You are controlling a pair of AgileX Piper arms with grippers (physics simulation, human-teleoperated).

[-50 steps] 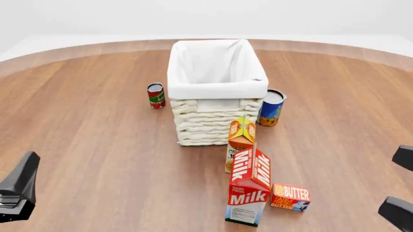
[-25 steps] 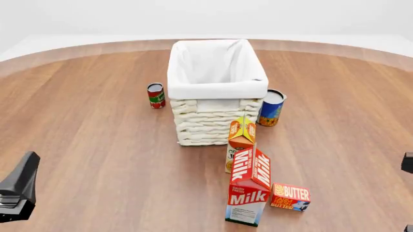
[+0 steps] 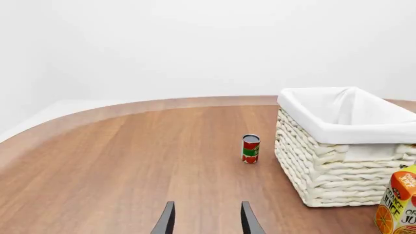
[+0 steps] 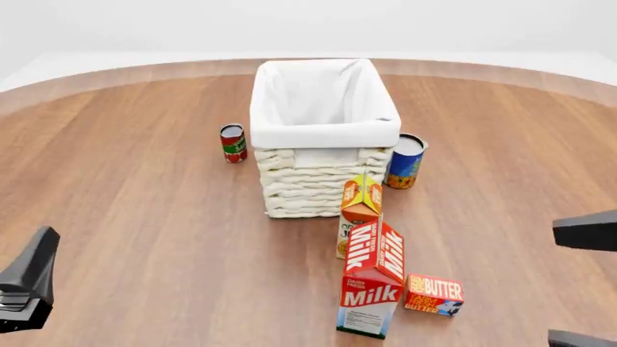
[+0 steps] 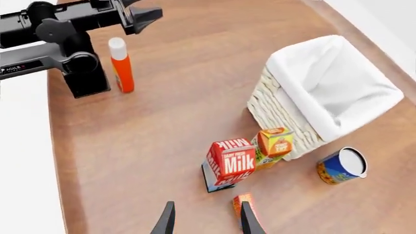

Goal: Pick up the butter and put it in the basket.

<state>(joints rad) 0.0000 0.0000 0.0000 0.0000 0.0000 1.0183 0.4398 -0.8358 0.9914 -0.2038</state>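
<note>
Near the counter's (image 4: pixel 144 217) front edge, the butter (image 4: pixel 433 294) lies beside the milk carton (image 4: pixel 372 289). Milk and juice carton (image 4: pixel 360 211) stand before the basket (image 4: pixel 323 137). Both hands, left (image 3: pixel 206 220) and right (image 5: pixel 206 220), are open and empty.

We count one basket (image 4: pixel 323 137), two cans (image 4: pixel 233 142) (image 4: pixel 405 161), two cartons (image 4: pixel 371 290) (image 4: pixel 360 213), one butter (image 4: pixel 433 294), one orange bottle (image 5: pixel 121 65).

The orange juice carton (image 3: pixel 398 204) is cut off at the left wrist view's edge; in the right wrist view, beside the milk carton (image 5: pixel 229 163), the butter (image 5: pixel 242 207) (edge-on) sits partly behind a fingertip (image 5: pixel 249 219).
</note>
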